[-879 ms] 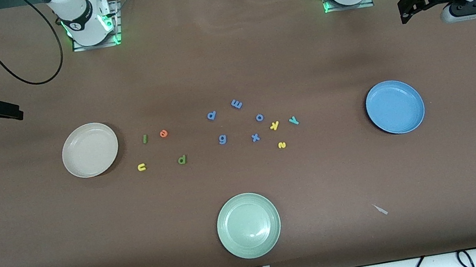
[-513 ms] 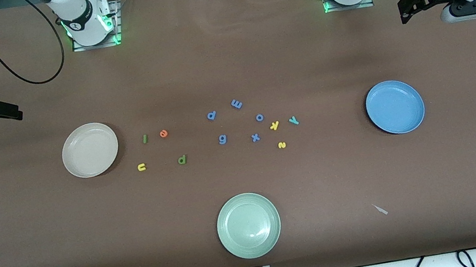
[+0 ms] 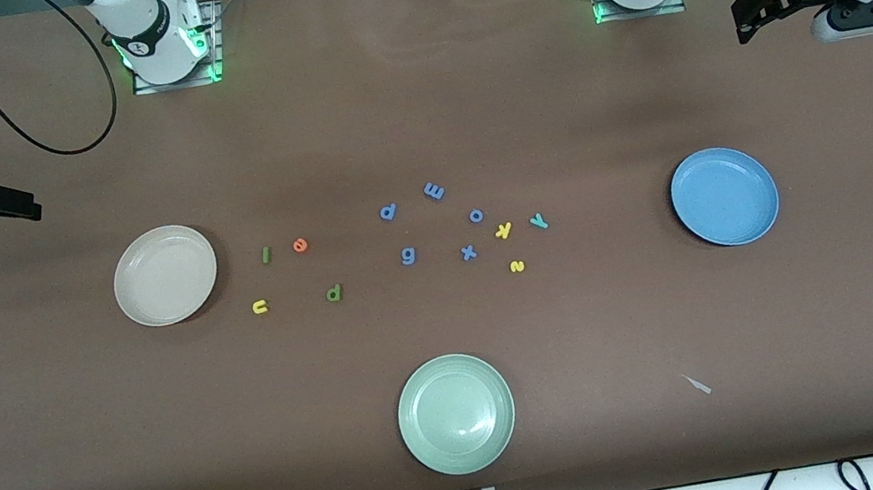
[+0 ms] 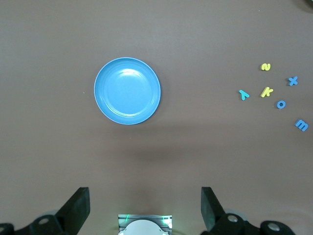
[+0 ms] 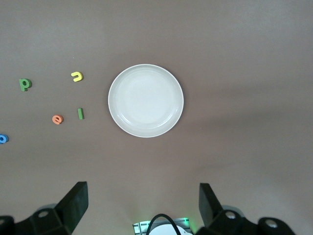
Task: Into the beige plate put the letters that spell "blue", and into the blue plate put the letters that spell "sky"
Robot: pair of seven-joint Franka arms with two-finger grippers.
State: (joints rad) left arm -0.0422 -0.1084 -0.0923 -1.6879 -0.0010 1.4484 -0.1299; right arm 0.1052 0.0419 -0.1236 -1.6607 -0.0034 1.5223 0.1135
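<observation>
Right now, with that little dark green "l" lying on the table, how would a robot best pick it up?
Probably from straight above. The "l" lies flat, a thin straight bar, so an open pincer should come down with one finger on each long side and pinch across the narrow width, near the middle. The orange "e" beside it stands apart, leaving room. The right pincer is open.

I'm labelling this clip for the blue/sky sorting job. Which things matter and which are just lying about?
Job: green b, dark green l, yellow u, orange e, beige plate; yellow s, yellow k, teal y, blue plate.

Lying about: five blue letters, pale green plate.
</observation>
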